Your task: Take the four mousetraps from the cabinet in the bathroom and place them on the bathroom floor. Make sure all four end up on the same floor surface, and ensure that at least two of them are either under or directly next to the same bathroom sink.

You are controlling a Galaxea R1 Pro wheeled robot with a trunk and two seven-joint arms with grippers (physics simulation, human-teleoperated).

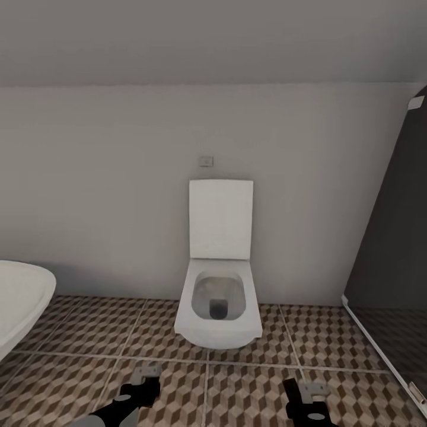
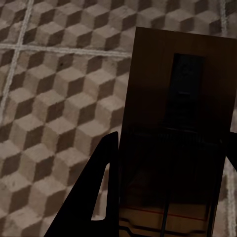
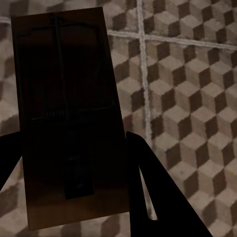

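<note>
Each gripper holds one mousetrap. In the left wrist view a brown wooden mousetrap (image 2: pixel 173 113) with dark wire sits between the black fingers (image 2: pixel 98 192) of my left gripper (image 2: pixel 173 143), shut on it above the bathroom floor (image 2: pixel 54 98). The right wrist view shows another mousetrap (image 3: pixel 69 123) clamped in my right gripper (image 3: pixel 69 143) over the cube-patterned tiles (image 3: pixel 187 98). In the head view both grippers, left (image 1: pixel 142 388) and right (image 1: pixel 305 396), sit low at the bottom edge above the floor (image 1: pixel 71 367). The cabinet is out of view.
A white toilet (image 1: pixel 218 296) with its lid raised stands straight ahead against the grey wall. A white rounded sink rim (image 1: pixel 21 302) juts in at the left. A dark shower panel (image 1: pixel 391 267) with a pale frame closes the right side.
</note>
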